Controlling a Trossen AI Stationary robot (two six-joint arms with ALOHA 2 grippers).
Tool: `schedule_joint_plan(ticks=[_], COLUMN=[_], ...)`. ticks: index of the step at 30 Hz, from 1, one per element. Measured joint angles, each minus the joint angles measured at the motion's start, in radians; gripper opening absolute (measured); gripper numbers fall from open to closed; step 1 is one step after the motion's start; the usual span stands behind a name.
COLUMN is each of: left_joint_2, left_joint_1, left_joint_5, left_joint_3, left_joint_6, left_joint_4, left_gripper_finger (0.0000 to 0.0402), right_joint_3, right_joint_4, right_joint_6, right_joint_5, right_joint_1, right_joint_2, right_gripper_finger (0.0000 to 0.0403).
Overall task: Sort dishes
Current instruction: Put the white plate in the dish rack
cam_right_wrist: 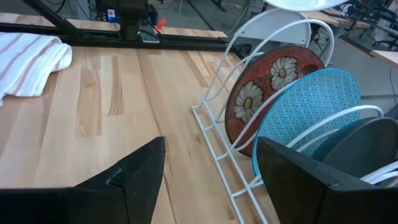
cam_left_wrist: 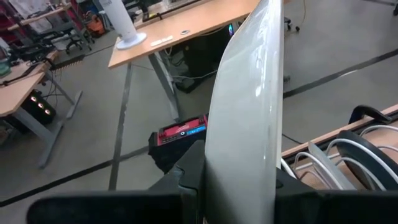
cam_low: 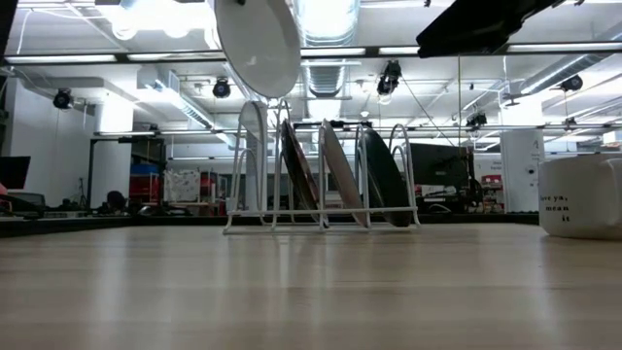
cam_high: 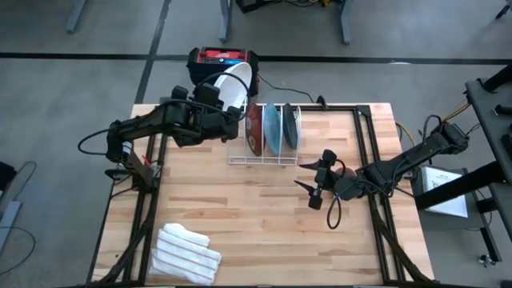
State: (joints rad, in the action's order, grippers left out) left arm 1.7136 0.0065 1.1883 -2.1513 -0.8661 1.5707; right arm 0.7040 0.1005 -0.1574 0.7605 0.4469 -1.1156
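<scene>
**Plate insertion: final slot**

Left gripper (cam_high: 226, 114) is clamped on the plain white round plate (cam_high: 230, 86), edge-on above the white wire rack (cam_high: 264, 158). Lower it vertically into the empty end slot (beside the red flowered plate (cam_right_wrist: 267, 93)). Right gripper (cam_high: 314, 182) waits open nearby.

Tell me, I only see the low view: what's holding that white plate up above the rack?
Observer: The left claw is shut on the white plate, at its edge.
Operator: What colours are the plates in the rack?
Observer: Going away from the white one: a red plate with flowers, a light blue plate, then a dark plate.
Operator: Where's the other claw?
Observer: The right claw is open, empty, by the right end of the rack.
</scene>
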Motion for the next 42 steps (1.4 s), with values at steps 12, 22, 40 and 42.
schedule_joint_plan(ticks=[12, 22, 40, 42], left_joint_2=[-0.002, -0.001, -0.001, -0.001], left_joint_1=[0.003, 0.003, 0.003, 0.003], left_joint_5=[0.003, 0.025, 0.041, 0.043], left_joint_3=[0.031, 0.076, 0.158, 0.163], left_joint_6=[-0.050, -0.144, -0.255, -0.265], left_joint_4=[0.000, 0.000, -0.004, -0.004], left_gripper_finger=[0.0045, 0.0045, 0.0046, 0.0046], right_joint_3=[-0.003, -0.004, -0.005, -0.005], right_joint_4=[0.000, 0.000, 0.000, 0.000], right_joint_6=[-0.001, -0.001, -0.017, -0.019], right_joint_5=[0.000, 0.000, -0.001, -0.001], right_joint_1=[0.000, 0.000, 0.000, 0.000], right_joint_2=[0.000, 0.000, 0.000, 0.000], right_gripper_finger=[0.0246, 0.0251, 0.0252, 0.0254])
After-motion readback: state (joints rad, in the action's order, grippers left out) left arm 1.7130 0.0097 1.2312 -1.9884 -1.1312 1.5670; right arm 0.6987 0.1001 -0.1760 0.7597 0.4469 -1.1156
